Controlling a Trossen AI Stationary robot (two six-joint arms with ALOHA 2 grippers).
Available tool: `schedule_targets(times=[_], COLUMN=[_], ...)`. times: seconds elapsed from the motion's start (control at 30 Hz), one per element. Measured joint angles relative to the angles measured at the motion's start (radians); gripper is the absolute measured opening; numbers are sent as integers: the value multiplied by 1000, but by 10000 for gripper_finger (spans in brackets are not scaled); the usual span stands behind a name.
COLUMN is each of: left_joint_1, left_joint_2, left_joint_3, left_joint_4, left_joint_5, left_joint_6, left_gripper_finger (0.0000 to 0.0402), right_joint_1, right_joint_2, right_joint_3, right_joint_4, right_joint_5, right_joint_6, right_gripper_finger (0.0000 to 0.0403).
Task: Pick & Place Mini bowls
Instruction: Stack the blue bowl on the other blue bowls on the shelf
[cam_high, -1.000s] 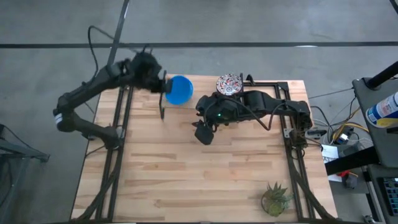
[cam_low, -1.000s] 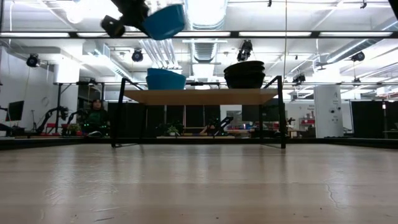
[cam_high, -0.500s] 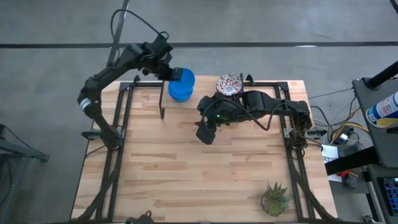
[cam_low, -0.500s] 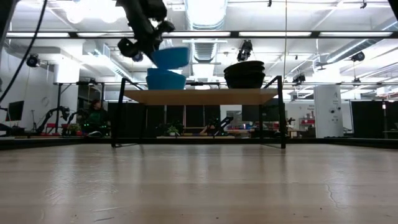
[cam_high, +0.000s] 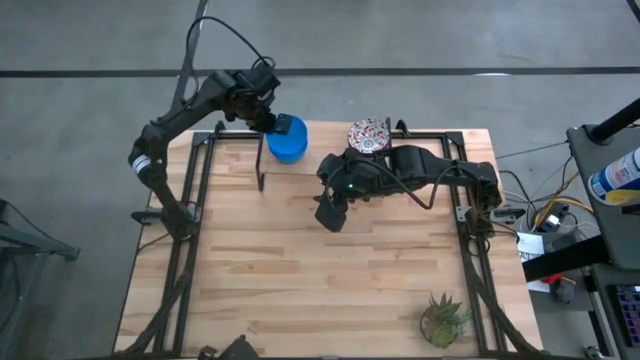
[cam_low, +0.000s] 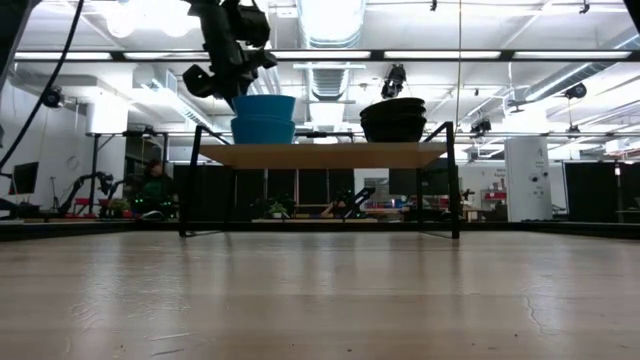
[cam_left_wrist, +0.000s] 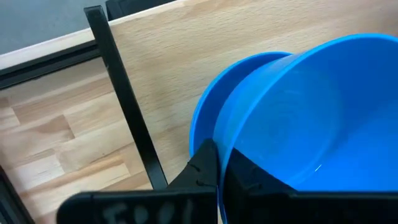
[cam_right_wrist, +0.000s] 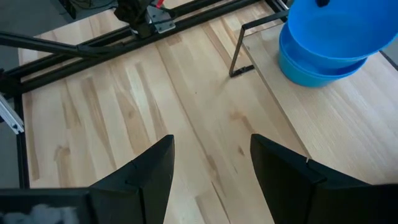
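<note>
Blue on blue: my left claw (cam_high: 272, 122) is clamped on the rim of a blue mini bowl (cam_high: 291, 131), upper centre-left of the high view, holding it nested onto the blue stack (cam_low: 263, 130) on the raised wooden shelf (cam_low: 322, 154). Left wrist view shows the held bowl's wall pinched between the fingers (cam_left_wrist: 202, 171), with the lower bowl's rim just beneath. Patterned bowls (cam_high: 369, 135) sit right of the blue ones on the same shelf; in the low view they read as a dark stack (cam_low: 393, 119). My right claw (cam_high: 328, 212) hangs over the bench (cam_high: 300, 280) at frame centre, fingers half open, nothing between them. Potted plant (cam_high: 442, 319) at lower right.
</note>
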Motion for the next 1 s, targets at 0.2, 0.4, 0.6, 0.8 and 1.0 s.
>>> schedule_targets(times=[0.2,0.4,0.6,0.8,1.0], left_joint_1=[2,2,2,2,-2], left_joint_2=[28,56,49,41,35], left_joint_3=[0,-2,-2,-2,-2], left_joint_4=[-7,-38,-34,-34,-36], left_joint_5=[13,13,15,-8,-23], left_joint_6=[-1,6,60,74,95], left_gripper_finger=[4,32,80,129,144], right_joint_1=[-2,-2,-3,-2,-4], right_joint_2=[0,0,0,0,0], right_joint_3=[0,0,0,0,0], right_joint_4=[0,-1,0,0,0], right_joint_5=[0,0,1,8,8], right_joint_6=[-4,-3,-4,-4,-4], right_gripper_finger=[205,205,205,205,205])
